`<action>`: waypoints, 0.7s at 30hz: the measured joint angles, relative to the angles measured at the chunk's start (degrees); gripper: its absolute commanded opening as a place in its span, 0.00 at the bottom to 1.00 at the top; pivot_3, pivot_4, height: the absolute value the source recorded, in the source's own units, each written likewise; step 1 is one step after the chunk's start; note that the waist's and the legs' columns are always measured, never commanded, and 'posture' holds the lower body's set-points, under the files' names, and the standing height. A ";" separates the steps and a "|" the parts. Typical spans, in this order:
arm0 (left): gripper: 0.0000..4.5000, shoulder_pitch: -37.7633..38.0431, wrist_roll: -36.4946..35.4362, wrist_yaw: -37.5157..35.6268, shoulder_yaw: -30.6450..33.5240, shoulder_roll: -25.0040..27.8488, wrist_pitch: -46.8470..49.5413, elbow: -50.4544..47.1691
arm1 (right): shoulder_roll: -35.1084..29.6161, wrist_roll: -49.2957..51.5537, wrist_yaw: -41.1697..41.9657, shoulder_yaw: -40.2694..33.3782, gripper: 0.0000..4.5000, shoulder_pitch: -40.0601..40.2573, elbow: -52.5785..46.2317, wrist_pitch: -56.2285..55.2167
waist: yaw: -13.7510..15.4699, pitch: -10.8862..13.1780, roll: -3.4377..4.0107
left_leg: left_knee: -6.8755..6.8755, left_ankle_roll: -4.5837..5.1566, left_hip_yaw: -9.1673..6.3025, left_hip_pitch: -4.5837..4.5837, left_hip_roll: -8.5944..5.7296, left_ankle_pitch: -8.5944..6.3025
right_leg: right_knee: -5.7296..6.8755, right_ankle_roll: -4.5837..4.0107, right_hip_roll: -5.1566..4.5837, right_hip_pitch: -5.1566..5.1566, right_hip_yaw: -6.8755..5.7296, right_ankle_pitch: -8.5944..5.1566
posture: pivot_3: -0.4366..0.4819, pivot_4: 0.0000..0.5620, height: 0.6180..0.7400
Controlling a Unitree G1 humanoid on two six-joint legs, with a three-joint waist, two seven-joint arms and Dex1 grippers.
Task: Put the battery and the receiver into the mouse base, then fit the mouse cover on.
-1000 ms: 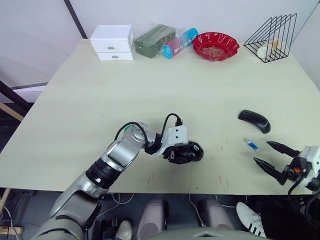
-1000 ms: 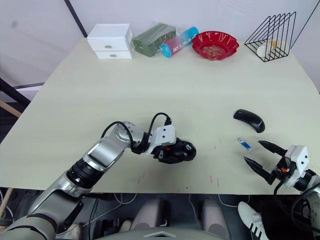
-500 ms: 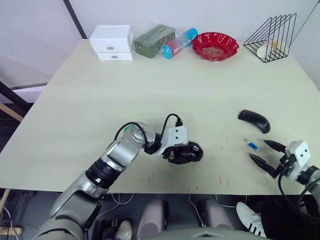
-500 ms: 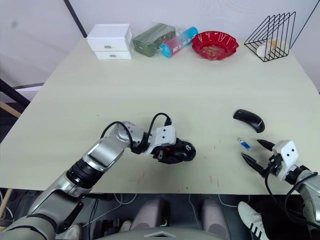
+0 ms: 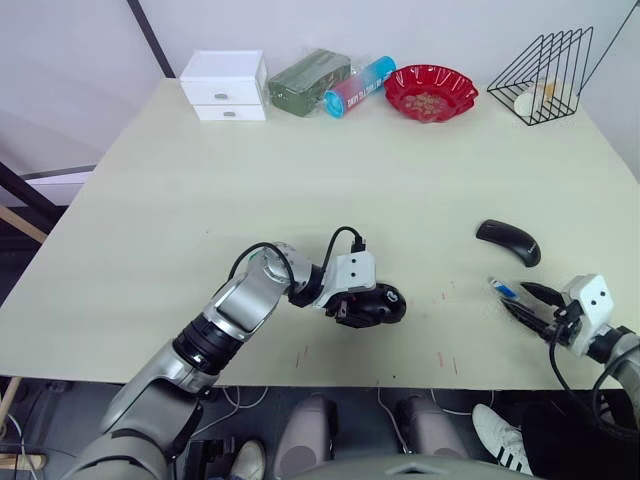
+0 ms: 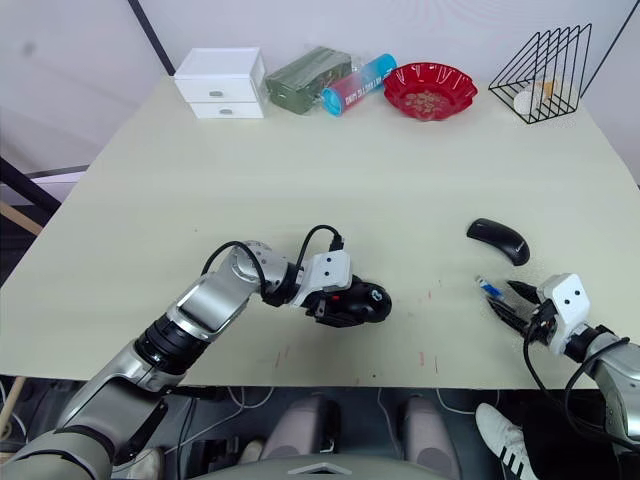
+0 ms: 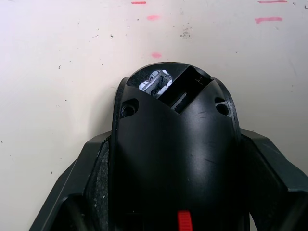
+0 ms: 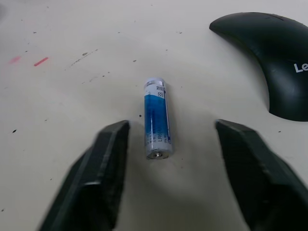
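From the head views, the right hand point(image 6: 512, 303) is closing in on the battery point(image 6: 488, 288) just below the mouse cover point(image 6: 498, 240), fingers spread, so pickup is near. The left hand point(image 5: 352, 303) is clamping the mouse base point(image 5: 380, 303).

In the right wrist view, the glossy blue cylinder point(image 8: 157, 124) is lying between matte fingers point(image 8: 103, 163).

In the left wrist view, the base's point(image 7: 173, 139) hollow looks empty, probably.

Far across the tabletop point(image 5: 300, 190) from either tool stand a white two-drawer box point(image 5: 225, 84), a green packet point(image 5: 308, 81), a blue-and-pink tube point(image 5: 359, 85), a red bowl point(image 5: 431, 91) and a black wire rack point(image 5: 545, 62).
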 measured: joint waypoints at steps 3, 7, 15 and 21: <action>0.66 -0.01 0.33 -0.12 0.00 -0.02 -0.63 0.28 | 0.00 0.10 0.00 0.00 0.05 0.32 -0.33 0.07 | -0.02 0.00 0.00 | 0.00 0.00 0.01 0.00 0.00 0.00 | 0.00 0.00 0.00 0.00 0.00 0.00 | 0.48 0.27 1.00; 0.66 -0.27 0.46 -0.20 0.02 -0.48 -1.09 1.15 | -0.02 0.15 0.06 0.00 0.03 0.28 -0.84 0.11 | 0.04 0.00 0.00 | 0.00 0.00 0.01 0.06 -0.01 0.00 | 0.00 0.03 0.00 0.05 0.01 0.02 | 0.48 0.27 1.00; 0.66 -0.62 0.54 -0.20 0.11 -0.85 -1.59 2.06 | -3.07 2.59 1.17 0.01 0.03 0.11 -6.69 5.16 | -0.02 0.00 0.03 | 0.00 0.00 0.02 0.08 0.00 0.00 | 0.00 0.04 0.00 0.07 0.05 0.04 | 0.48 0.27 1.00; 0.66 -0.78 0.53 -0.37 0.13 -1.09 -1.70 2.40 | -7.18 4.50 0.35 2.72 0.03 -2.29 -17.84 15.21 | 0.04 -0.01 0.02 | 0.00 0.00 -0.02 0.06 -0.01 0.00 | -0.02 0.04 0.00 0.07 0.01 0.04 | 0.48 0.27 1.00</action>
